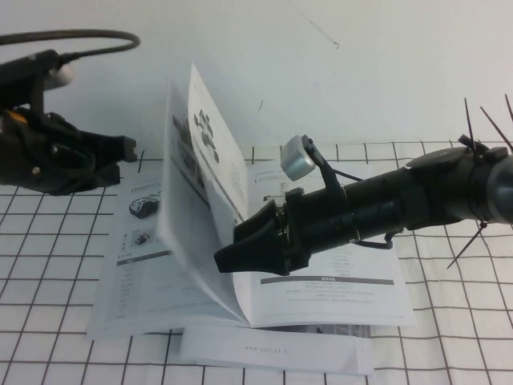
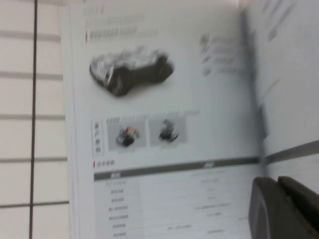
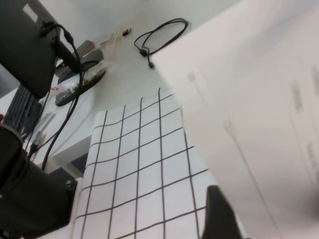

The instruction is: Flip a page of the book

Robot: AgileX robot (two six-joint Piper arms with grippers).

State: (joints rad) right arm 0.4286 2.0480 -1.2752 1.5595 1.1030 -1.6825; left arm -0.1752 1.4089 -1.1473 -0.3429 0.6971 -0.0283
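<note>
The book (image 1: 321, 297) lies open on the grid mat. Its left side shows a white-and-black vehicle (image 1: 144, 207), which the left wrist view also shows (image 2: 130, 69). The page (image 1: 188, 233) stands almost upright over the spine and is blurred. A second leaf (image 1: 216, 144) with a wheeled rover stands behind it. My right gripper (image 1: 228, 258) is shut, with its tip against the right face of the raised page, low near the spine. In the right wrist view one finger (image 3: 222, 219) shows beside the page (image 3: 259, 124). My left gripper (image 1: 127, 149) is shut and hovers above the book's far left corner (image 2: 279, 209).
A plain white booklet (image 1: 272, 349) sticks out from under the book's near edge. The grid mat (image 1: 465, 321) covers the table around it. The right wrist view shows a black cable (image 3: 159, 35) on the table beyond and the left arm (image 3: 30, 199).
</note>
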